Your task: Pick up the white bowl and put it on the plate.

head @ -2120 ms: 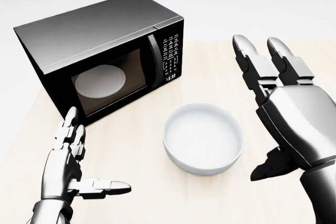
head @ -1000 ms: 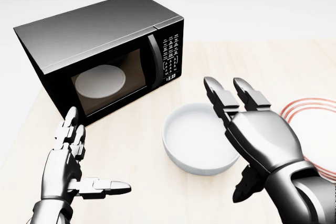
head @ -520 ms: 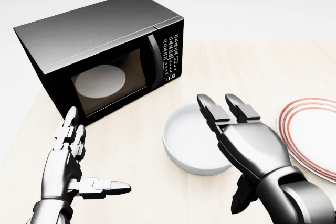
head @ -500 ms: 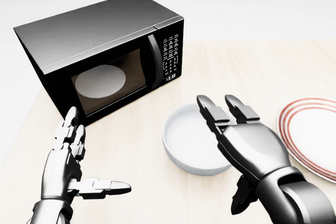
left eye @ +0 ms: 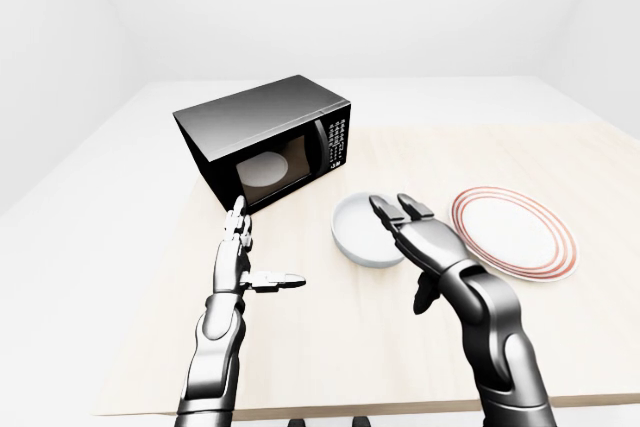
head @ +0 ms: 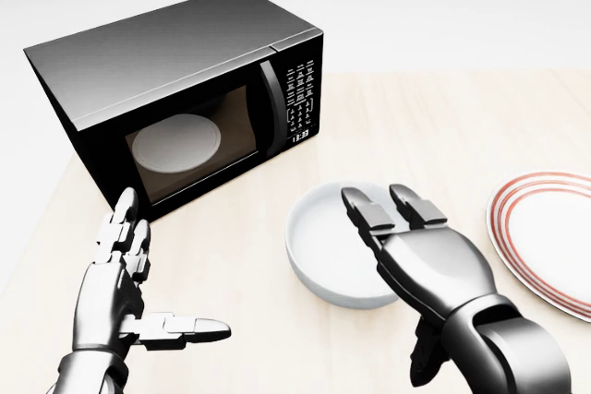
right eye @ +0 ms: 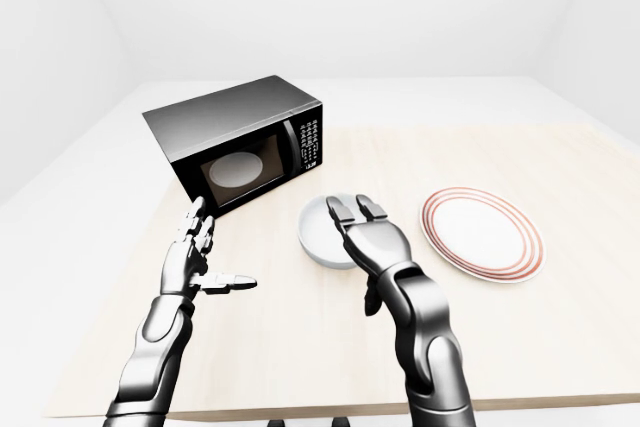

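Right hand (head: 416, 256), fingers extended and unclenched, poised over the right side of the white bowl (head: 323, 246), grasping nothing. The bowl rests on the table (left eye: 400, 347) between the microwave (head: 185, 89) and the red-rimmed plate (head: 545, 237). Left hand (head: 125, 292) spread flat, empty, below the microwave.

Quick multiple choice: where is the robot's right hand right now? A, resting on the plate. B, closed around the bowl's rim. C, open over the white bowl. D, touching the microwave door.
C: the right hand hangs open over the bowl, fingers extended, nothing gripped.
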Tool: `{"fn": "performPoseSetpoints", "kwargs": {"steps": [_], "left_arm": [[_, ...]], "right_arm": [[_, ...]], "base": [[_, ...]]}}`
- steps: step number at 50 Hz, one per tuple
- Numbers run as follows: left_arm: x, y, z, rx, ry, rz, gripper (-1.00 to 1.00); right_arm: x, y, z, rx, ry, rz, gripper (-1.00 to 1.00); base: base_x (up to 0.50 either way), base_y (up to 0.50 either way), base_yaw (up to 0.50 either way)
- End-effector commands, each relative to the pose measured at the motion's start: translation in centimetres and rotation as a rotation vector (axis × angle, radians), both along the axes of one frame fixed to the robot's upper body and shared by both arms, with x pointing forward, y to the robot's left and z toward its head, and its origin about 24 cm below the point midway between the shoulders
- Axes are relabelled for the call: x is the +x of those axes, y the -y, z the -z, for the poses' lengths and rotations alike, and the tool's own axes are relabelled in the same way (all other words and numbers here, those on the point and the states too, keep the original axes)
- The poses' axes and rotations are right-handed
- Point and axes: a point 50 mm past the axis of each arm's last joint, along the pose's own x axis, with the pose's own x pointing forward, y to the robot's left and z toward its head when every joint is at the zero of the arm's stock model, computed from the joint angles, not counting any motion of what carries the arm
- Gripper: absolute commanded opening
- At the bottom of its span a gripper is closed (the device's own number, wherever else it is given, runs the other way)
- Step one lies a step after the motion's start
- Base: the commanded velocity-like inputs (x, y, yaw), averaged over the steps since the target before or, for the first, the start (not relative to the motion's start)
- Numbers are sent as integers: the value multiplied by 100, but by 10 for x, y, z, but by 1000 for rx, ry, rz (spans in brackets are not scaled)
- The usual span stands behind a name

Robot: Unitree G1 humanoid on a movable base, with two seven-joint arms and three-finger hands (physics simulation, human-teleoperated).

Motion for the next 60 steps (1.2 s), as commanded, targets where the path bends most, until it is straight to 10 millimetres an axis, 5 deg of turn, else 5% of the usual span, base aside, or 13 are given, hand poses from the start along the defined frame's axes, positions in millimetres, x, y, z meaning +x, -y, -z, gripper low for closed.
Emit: {"fn": "performPoseSetpoints", "kwargs": {"steps": [1, 60], "left_arm": [[1, 0, 1, 1, -3, -1, 100], [0, 0, 0, 1, -4, -2, 100]], "right_arm": [[5, 1, 6, -23, -25, 2, 100], [27, 1, 52, -94, -237, 0, 100]], "base": [[0, 0, 0], [0, 0, 0]]}}
